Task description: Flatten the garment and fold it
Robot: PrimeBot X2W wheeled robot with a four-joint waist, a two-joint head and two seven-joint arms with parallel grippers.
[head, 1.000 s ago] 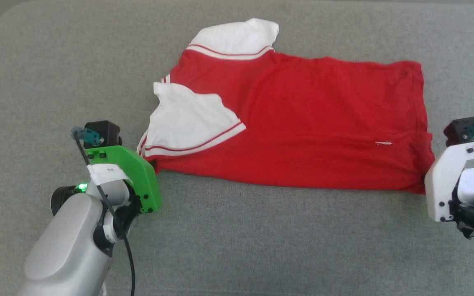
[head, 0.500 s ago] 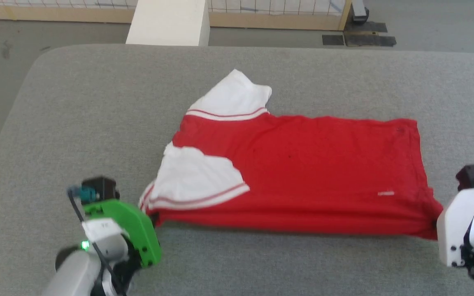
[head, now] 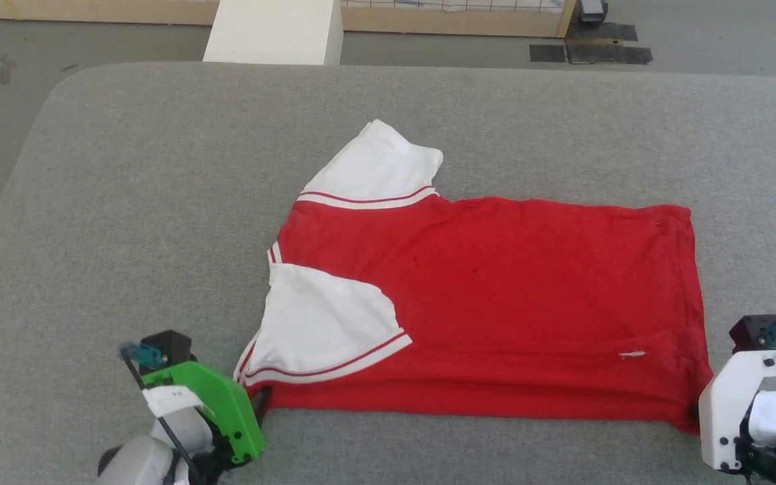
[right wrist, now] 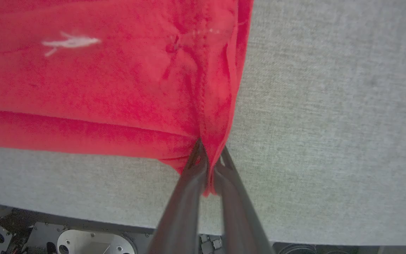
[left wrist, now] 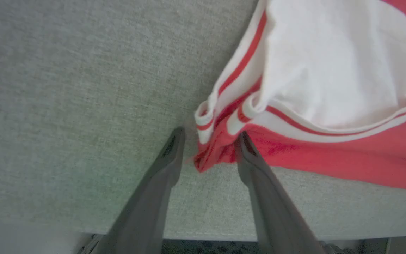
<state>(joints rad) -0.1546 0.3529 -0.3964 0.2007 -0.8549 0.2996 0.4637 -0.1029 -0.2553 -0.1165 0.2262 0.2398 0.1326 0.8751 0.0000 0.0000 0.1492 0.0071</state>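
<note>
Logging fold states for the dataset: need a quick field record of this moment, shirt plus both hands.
surface: grey padded table
shirt: red, lying flat, no lettering showing
near sleeve: white, folded in over the red body
far sleeve: white, spread out on the table
left hand: open, fingers either side of the sleeve-end corner
right hand: shut on the hem corner

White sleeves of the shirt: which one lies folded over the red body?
The near sleeve, beside the left gripper; the far sleeve sticks out onto the grey surface.
</note>
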